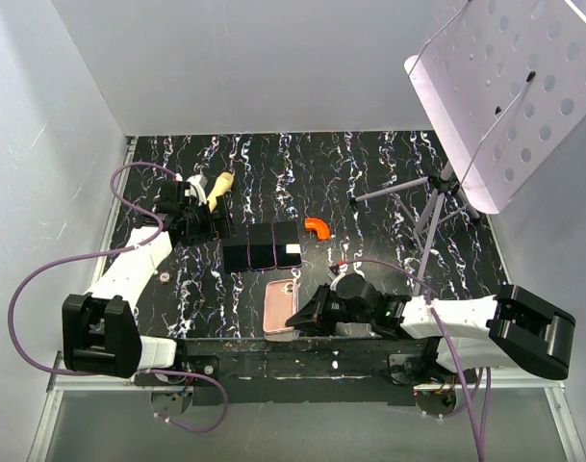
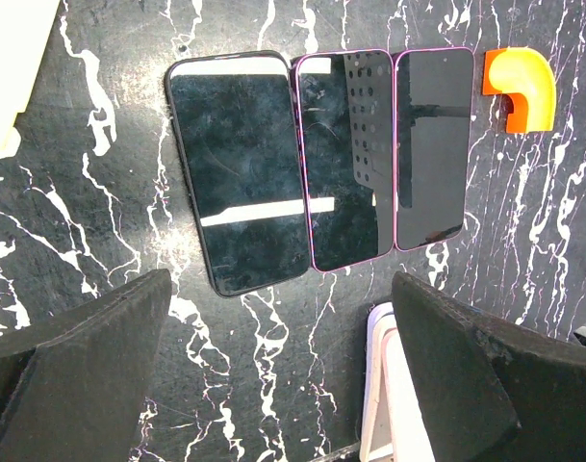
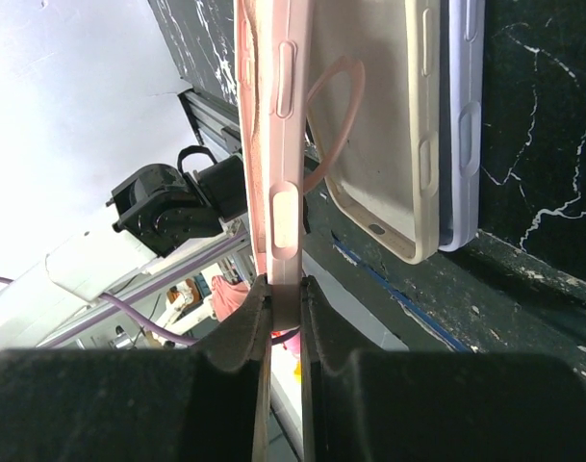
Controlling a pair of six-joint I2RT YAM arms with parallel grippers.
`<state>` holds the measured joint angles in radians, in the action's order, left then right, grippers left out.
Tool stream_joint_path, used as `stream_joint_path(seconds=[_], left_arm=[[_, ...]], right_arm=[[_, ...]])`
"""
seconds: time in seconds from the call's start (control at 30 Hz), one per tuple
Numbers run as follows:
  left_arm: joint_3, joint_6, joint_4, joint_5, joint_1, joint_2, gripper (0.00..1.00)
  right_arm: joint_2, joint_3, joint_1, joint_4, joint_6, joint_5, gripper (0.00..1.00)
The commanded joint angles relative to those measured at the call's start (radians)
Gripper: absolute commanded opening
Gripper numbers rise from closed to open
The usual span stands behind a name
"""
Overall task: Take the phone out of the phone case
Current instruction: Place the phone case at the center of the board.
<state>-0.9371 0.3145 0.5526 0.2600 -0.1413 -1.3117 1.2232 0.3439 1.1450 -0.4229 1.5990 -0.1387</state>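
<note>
My right gripper (image 1: 304, 315) (image 3: 285, 287) is shut on a long edge of a pink phone case (image 1: 279, 304) (image 3: 269, 115), which it holds just above the table's front edge. I cannot tell whether a phone sits in it. Under it lies a beige case (image 3: 369, 115) nested in a lilac-white one (image 3: 463, 125), which also shows in the left wrist view (image 2: 377, 395). Three dark phones (image 1: 263, 246) lie face up side by side in mid-table, also in the left wrist view (image 2: 343, 159). My left gripper (image 1: 206, 223) (image 2: 278, 318) is open and empty, left of the phones.
An orange elbow piece (image 1: 318, 227) (image 2: 519, 87) lies right of the phones. A cream-yellow object (image 1: 218, 188) sits behind the left gripper. A tripod (image 1: 430, 207) carrying a perforated white board (image 1: 514, 87) stands at the back right. White walls enclose the black marbled table (image 1: 369, 173).
</note>
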Motion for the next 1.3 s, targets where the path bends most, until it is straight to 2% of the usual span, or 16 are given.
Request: stream_joint_path(seconds=[0.0, 0.13, 0.33, 0.47, 0.7, 0.83, 0.87, 0.9, 0.93, 1.17, 1.27], left_arm=[[0.007, -0.009, -0.011, 0.015, -0.004, 0.029, 0.98], [0.006, -0.009, -0.013, 0.018, -0.006, 0.028, 0.98], [0.006, -0.009, -0.016, 0.027, -0.004, 0.025, 0.98], [0.004, -0.012, -0.016, 0.028, -0.004, 0.025, 0.98], [0.004, -0.012, -0.016, 0.027, -0.004, 0.023, 0.98], [0.004, -0.014, -0.016, 0.027, -0.004, 0.02, 0.98], [0.003, -0.014, -0.016, 0.028, -0.003, 0.019, 0.98], [0.003, -0.014, -0.016, 0.028, -0.004, 0.016, 0.98], [0.003, -0.014, -0.017, 0.028, -0.004, 0.017, 0.98], [0.006, -0.015, -0.016, 0.027, -0.004, 0.02, 0.98], [0.008, -0.017, -0.017, 0.022, -0.004, 0.025, 0.98]], right_arm=[[-0.002, -0.006, -0.004, -0.05, 0.026, -0.01, 0.16], [-0.008, -0.008, -0.007, -0.027, 0.027, -0.016, 0.17], [0.024, -0.02, -0.018, -0.057, 0.045, -0.047, 0.33], [0.065, -0.026, -0.028, -0.097, 0.061, -0.079, 0.35], [0.094, -0.003, -0.048, -0.093, 0.047, -0.117, 0.47], [0.076, 0.023, -0.054, -0.019, 0.015, -0.116, 0.6], [0.07, 0.035, -0.054, 0.01, 0.004, -0.117, 0.68], [0.064, 0.047, -0.056, 0.038, -0.01, -0.116, 0.69], [0.058, 0.053, -0.056, 0.056, -0.016, -0.114, 0.76], [0.058, 0.069, -0.064, 0.078, -0.04, -0.131, 0.82], [0.052, 0.11, -0.064, 0.145, -0.076, -0.136, 0.85]])
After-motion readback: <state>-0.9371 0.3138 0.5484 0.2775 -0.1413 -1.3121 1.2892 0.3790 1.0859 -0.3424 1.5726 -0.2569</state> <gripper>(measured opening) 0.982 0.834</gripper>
